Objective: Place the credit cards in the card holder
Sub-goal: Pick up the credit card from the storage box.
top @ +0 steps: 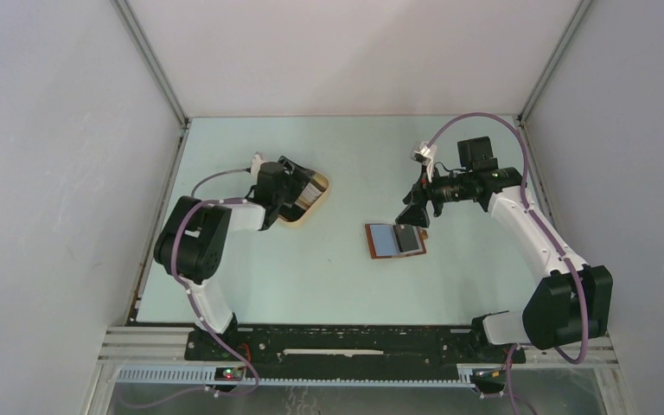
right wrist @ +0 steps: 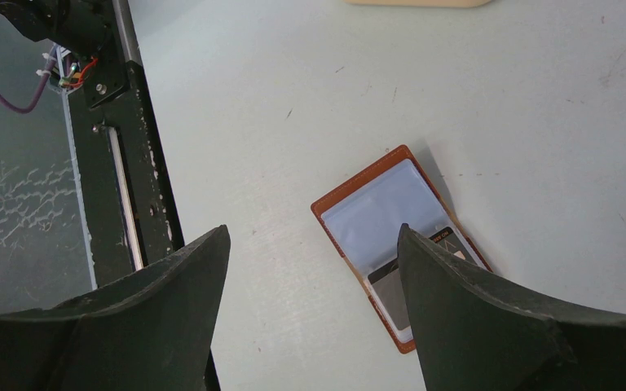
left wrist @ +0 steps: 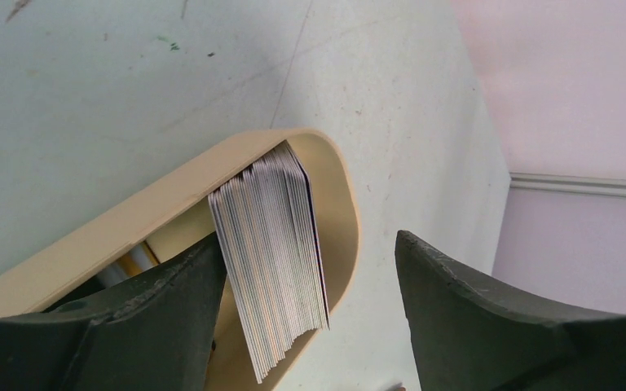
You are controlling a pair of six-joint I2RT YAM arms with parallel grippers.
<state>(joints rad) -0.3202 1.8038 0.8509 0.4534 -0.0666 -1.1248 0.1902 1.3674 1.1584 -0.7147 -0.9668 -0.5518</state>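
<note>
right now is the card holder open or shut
Open. The card holder lies spread flat with its inner side up; the top and right wrist views both show a pale clear half and a dark half inside the brown rim.

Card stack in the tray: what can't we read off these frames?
Left wrist: the credit cards stand edge-on in the tan tray, so faces and count are unreadable. The stack's left edge is beside a finger.
Top external: the left gripper mostly covers the tray; the cards are too small to tell apart.
Right wrist: the card holder lies open, one half partly behind a finger; its pocket contents are unclear.
</note>
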